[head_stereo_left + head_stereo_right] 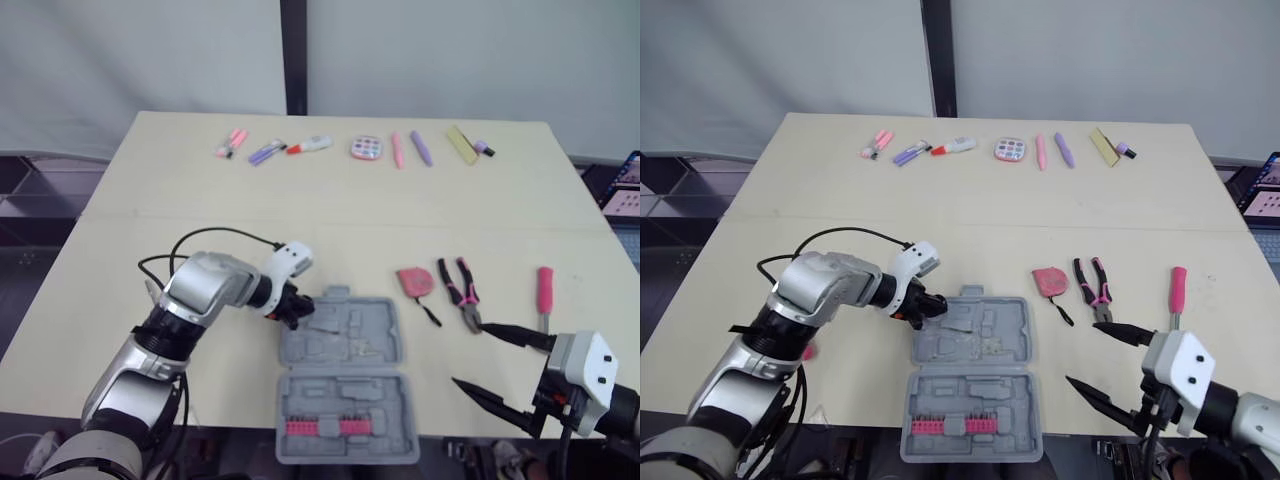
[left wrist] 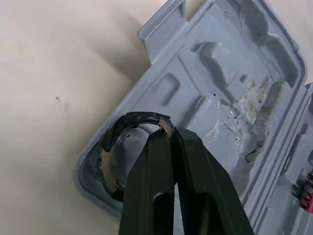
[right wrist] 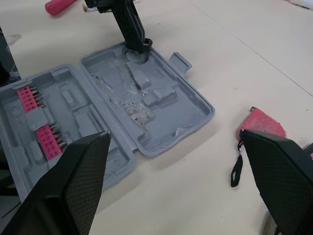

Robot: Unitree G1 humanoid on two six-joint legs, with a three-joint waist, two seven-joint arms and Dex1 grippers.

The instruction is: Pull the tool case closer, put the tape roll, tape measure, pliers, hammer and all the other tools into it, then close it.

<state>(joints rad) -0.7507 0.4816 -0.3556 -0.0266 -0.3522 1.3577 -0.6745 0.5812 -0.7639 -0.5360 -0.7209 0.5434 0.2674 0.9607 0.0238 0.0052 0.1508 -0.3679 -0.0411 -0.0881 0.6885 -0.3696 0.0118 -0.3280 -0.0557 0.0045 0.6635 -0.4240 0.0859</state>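
Observation:
The grey tool case [image 1: 345, 345] lies open near the table's front edge, with pink bits in its near half. My left gripper [image 1: 292, 308] hangs over the case's far-left corner, shut on the rim of a black tape roll [image 2: 110, 147] that sits at that corner pocket. To the right of the case lie a red tape measure [image 1: 415, 282], pink-handled pliers [image 1: 462, 292] and a pink-handled tool [image 1: 545, 290]. My right gripper [image 1: 467, 355] stands open, raised at the front right, just in front of the pliers, holding nothing. Another pink item [image 1: 808, 350] peeks out beside my left arm.
A row of pens, markers and small items [image 1: 350, 148] lines the table's far edge. A laptop screen [image 1: 625, 195] stands off the table's right side. The table's front edge runs just behind the case's near side.

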